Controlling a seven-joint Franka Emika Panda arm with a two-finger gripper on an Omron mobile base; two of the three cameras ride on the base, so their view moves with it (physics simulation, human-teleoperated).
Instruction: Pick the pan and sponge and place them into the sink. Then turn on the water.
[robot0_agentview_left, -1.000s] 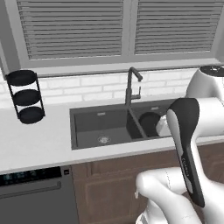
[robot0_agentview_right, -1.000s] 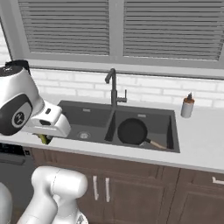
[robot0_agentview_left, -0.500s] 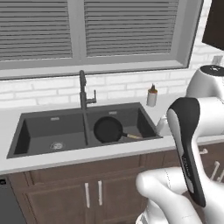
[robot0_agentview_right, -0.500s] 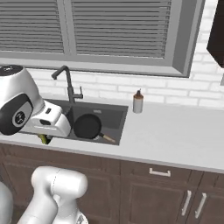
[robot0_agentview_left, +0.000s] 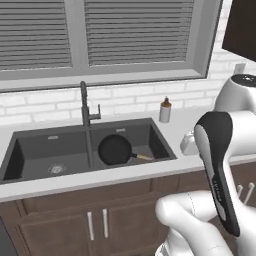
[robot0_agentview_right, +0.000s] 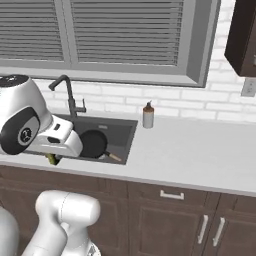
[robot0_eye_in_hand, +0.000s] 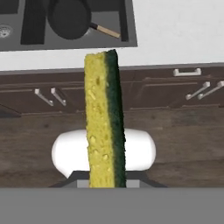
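Note:
The black pan (robot0_agentview_left: 115, 149) lies in the right basin of the dark grey sink (robot0_agentview_left: 45, 145), its wooden handle pointing right. It also appears from the other side as the pan (robot0_agentview_right: 93, 143) and, at the top of the hand view, as the pan (robot0_eye_in_hand: 70, 17). My gripper (robot0_agentview_right: 53, 156) hangs in front of the counter edge, near the sink's right basin, shut on the sponge (robot0_eye_in_hand: 105, 122). The sponge stands on edge, yellow face to the left and green layer to the right. The gooseneck faucet (robot0_agentview_left: 85, 105) rises behind the divider; no water runs.
A soap bottle (robot0_agentview_left: 165, 110) stands on the counter right of the sink. A long bare stretch of white counter (robot0_agentview_right: 190, 150) runs to the right. Brown cabinet doors (robot0_eye_in_hand: 175, 92) sit below, and a dark wall cabinet (robot0_agentview_right: 242, 35) hangs at the upper right.
The base has driven to the right, so the sink has slid left in both base views and the tiered rack has left them. The sponge stays in my gripper.

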